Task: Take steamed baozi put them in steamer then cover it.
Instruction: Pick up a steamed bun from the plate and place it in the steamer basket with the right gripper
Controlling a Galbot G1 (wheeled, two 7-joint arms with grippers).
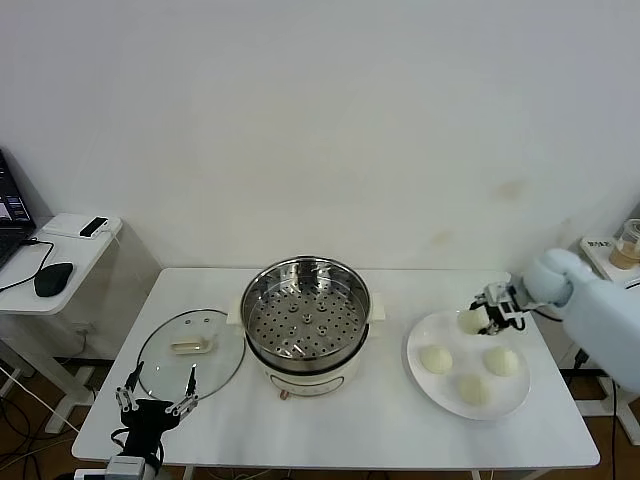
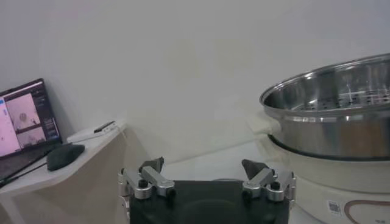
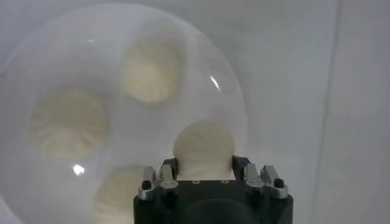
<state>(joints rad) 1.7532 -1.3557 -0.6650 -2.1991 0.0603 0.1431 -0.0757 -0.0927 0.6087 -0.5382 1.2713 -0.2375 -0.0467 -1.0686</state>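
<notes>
Smooth domed baozi (image 3: 203, 146) (pleated top) in right tool (image 3: 205, 176)

This looks like a lab or test room, not a home kitchen: a plain white bench (image 1: 330, 420) stands against a bare white wall. Beside it a side desk (image 1: 55, 255) carries an open laptop (image 2: 24, 125) and a mouse (image 1: 52, 278), with cables trailing on the floor.
</notes>
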